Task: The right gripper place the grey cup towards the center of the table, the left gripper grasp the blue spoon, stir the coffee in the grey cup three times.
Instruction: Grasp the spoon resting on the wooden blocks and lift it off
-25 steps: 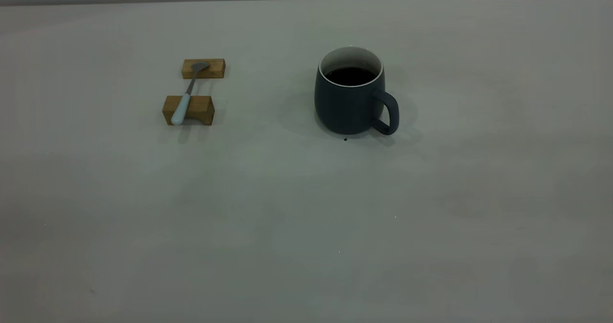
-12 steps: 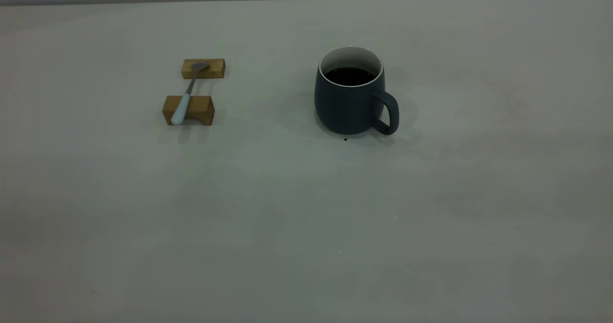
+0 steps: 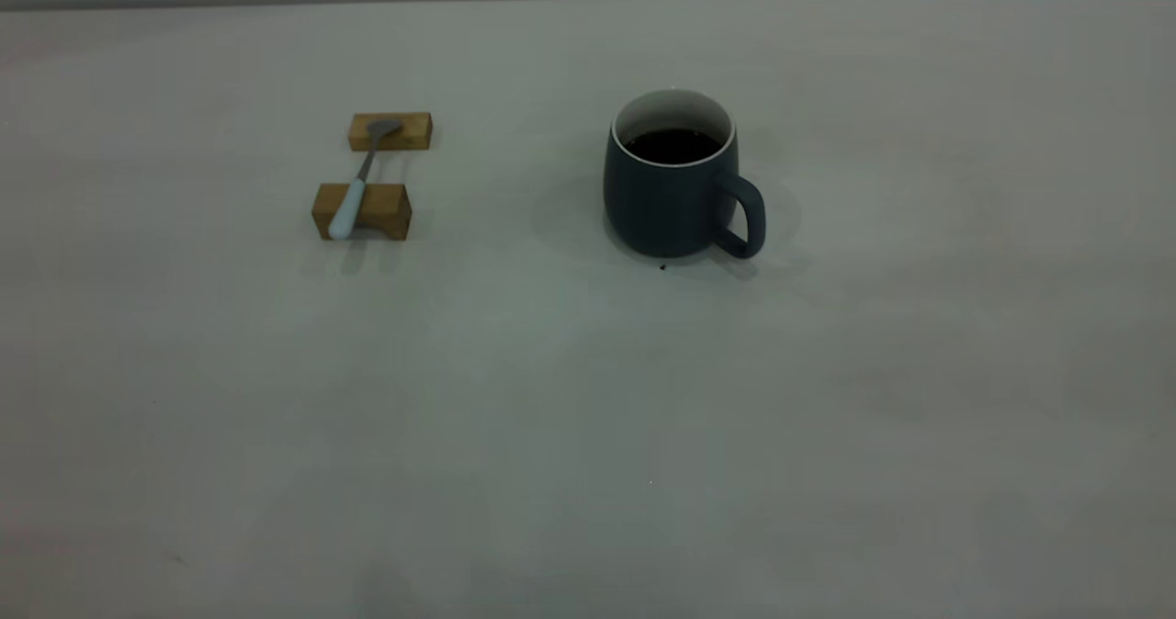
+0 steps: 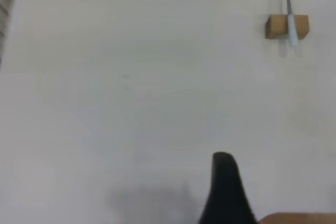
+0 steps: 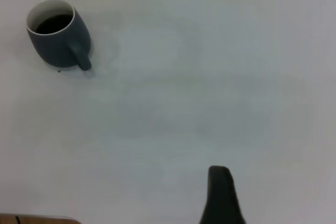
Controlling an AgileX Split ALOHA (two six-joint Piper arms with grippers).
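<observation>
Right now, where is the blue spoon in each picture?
Exterior view: the blue spoon lies left of the grey cup, bridging two wooden blocks.
Left wrist view: the spoon sits in a far corner, on the same blocks.
Right wrist view: not in it; only the cup shows.
Shared landmark: the wooden blocks.

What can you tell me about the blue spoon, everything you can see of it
The blue spoon is small, with a pale light-blue handle and a grey metal neck and bowl. It lies flat, bridging two brown wooden blocks: the handle rests on the nearer block, its tip overhanging, and the bowl rests on the farther one. It sits on the table left of the grey cup. Neither gripper touches it.
</observation>
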